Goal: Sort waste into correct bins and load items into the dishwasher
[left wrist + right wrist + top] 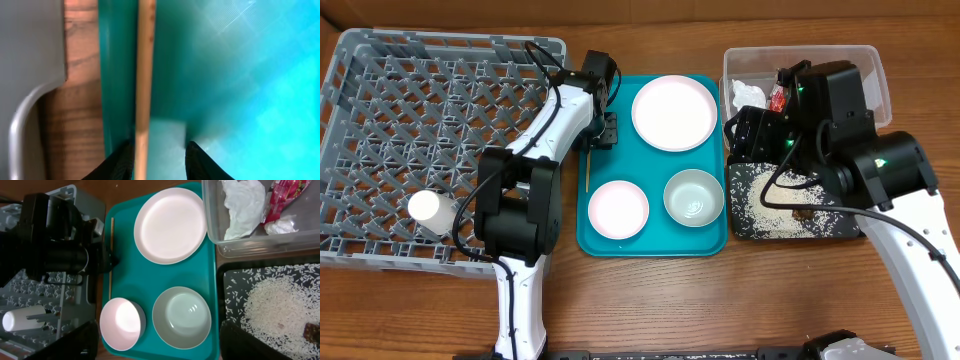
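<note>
One thin wooden chopstick (587,166) lies along the left edge of the teal tray (654,168). My left gripper (160,161) is low over it and open. The chopstick (145,75) stands between its fingers, against the left one. The pink plate (674,112), pink bowl (618,209) and grey-green bowl (694,195) sit on the tray. The white cup (425,207) lies in the grey dish rack (380,120). My right gripper (157,346) is wide open and empty, high above the clear tub and black tray. The clear tub (880,80) holds the tissue (242,202) and red wrapper (282,197). Rice (272,305) lies in the black tray (745,228).
The left arm (60,250) reaches over the rack's right edge to the tray. Bare wooden table (720,310) runs along the front. A strip of wood (75,110) shows between rack and tray.
</note>
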`<state>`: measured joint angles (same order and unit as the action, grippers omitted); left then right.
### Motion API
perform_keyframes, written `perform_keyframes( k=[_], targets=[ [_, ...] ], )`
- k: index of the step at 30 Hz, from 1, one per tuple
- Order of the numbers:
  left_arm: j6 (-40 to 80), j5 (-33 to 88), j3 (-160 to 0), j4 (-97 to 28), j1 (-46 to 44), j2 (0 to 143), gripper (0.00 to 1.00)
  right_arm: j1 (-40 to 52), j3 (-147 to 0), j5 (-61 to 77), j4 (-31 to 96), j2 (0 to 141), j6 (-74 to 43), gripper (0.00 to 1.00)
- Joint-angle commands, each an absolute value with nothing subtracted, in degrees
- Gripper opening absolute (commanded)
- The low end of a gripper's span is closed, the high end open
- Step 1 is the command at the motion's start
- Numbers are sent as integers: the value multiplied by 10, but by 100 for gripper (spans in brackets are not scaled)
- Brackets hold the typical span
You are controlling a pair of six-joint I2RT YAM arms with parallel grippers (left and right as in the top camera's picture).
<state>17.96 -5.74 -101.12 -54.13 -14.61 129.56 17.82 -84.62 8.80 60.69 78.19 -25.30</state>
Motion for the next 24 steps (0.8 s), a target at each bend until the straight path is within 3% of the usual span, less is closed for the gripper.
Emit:
perform_keyframes(
  k=[1, 4, 10, 18, 24],
  targets=[
    [189, -61, -981, -528, -147, 1300, 37, 178, -851, 91, 606, 786, -255, 78],
    [189, -54, -959, -517, -147, 1300, 35, 178, -851, 91, 606, 786, -255, 77],
    [189, -11, -978, -543, -147, 1292, 4, 178, -851, 91, 608, 786, -255, 77],
    [180, -36, -1088, -626, -145, 1191, 4, 178, -851, 91, 623, 786, -255, 77],
    [90, -116, -1112, -660, -145, 1076, 4, 178, -851, 91, 625, 786, -255, 77]
  ],
)
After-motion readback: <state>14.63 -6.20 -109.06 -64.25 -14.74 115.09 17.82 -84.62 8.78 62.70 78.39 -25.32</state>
